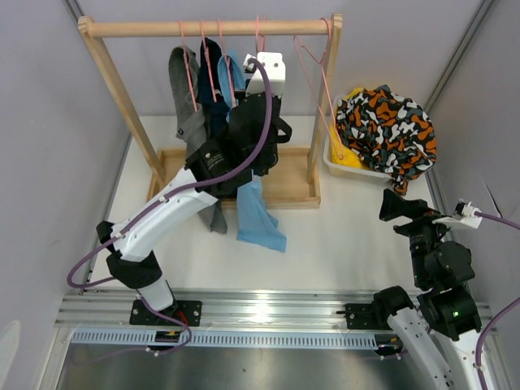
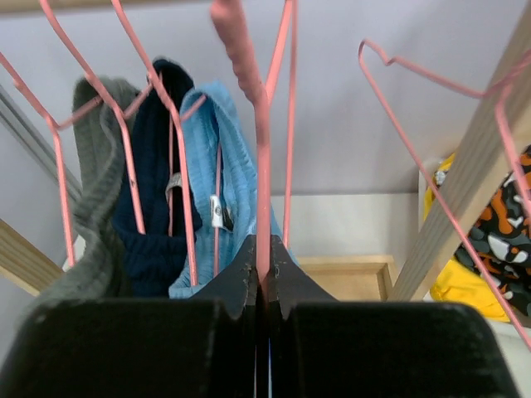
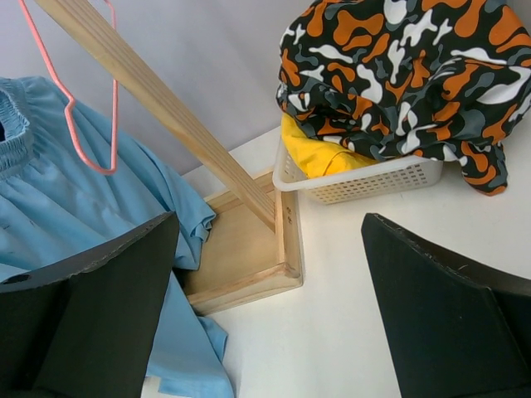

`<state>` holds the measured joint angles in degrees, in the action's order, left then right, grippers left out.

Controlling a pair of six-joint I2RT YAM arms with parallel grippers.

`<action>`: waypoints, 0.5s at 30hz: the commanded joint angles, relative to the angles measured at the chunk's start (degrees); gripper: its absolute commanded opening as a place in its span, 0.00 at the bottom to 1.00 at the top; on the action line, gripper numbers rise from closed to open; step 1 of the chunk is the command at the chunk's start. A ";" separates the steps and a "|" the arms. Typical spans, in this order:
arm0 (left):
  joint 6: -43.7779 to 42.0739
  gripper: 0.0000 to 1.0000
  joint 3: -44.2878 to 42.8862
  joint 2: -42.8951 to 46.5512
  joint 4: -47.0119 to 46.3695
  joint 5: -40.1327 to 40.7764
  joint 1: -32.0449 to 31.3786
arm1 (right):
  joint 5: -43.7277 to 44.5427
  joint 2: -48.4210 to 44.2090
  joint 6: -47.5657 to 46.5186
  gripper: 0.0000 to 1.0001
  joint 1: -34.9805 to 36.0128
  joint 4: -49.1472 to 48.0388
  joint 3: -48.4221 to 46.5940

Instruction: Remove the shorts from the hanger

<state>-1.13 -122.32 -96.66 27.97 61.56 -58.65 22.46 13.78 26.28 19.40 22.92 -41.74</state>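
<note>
- We see a wooden clothes rack (image 1: 211, 28) standing by the far edge of the white surface (image 1: 341, 244), its flat base tray (image 1: 292, 188) resting on that surface.
- Several garments hang from the rack's rail on thin pink hangers: a grey knit garment (image 2: 95, 191) towards the left edge, a dark navy knit garment (image 2: 153, 215) beside it, and the light blue fabric shorts (image 2: 234, 149) next in line.
- The light blue fabric shorts are on the rail, and from above their lower part (image 1: 260, 213) falls past the base tray onto the surface near its middle.
- The left fingers (image 2: 241, 282) are pressed together, pinching the stem of a pink wire hanger (image 2: 260, 191) just to the right of the blue cloth.
- We cannot tell whether that wire belongs to the hanger carrying the shorts.
- An empty pink wire hanger (image 2: 431, 174) hangs at the rail's right end, apart from the clothes.
- A white plastic mesh basket (image 3: 373, 181) sits in the far right corner, holding a yellow garment (image 3: 319, 153) under an orange, black and white camouflage-patterned garment (image 3: 398, 66).
- The right fingers (image 3: 99, 307) are spread wide with nothing between them, hovering near the right edge, well apart from the rack.
</note>
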 commanded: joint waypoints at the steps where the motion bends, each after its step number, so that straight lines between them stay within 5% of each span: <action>1: -13.01 0.00 -5.55 1.04 -11.60 4.53 -2.69 | -0.84 -0.77 0.35 1.00 0.20 -0.15 -0.10; 9: -15.14 0.00 -9.16 -3.35 -12.33 2.08 -2.17 | -0.05 -1.91 0.09 0.99 0.20 0.90 -0.19; 15: 0.23 0.00 -10.66 -5.29 -0.90 -11.62 4.68 | -0.05 -3.23 0.35 0.99 0.20 1.87 -0.54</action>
<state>-8.71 -129.51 -102.72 25.02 57.95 -57.74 22.04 11.38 26.50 19.40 24.34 -41.58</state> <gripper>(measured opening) 0.039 0.993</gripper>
